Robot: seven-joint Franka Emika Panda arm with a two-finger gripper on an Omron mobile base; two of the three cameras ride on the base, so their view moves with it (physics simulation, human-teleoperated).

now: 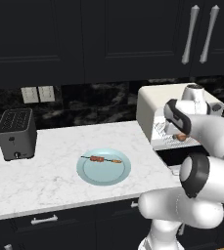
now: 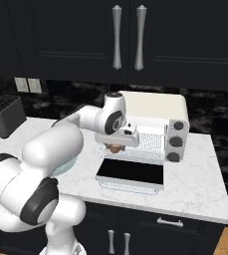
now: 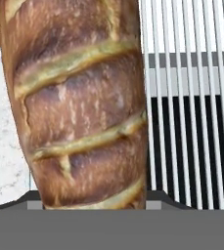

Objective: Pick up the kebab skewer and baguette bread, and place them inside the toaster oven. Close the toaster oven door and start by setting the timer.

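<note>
Baguette bread (image 3: 81, 105) held in the gripper (image 2: 115, 147), clamped across the loaf, at the toaster oven (image 2: 153, 107) mouth over its wire rack (image 3: 191, 97). Toaster oven door (image 2: 130, 173) lies open flat. Kebab skewer (image 1: 102, 159) rests on the blue plate (image 1: 103, 178) on the bench (image 1: 55, 176), well left of the oven. Dark slot toaster (image 1: 16, 133) sits far left.
</note>
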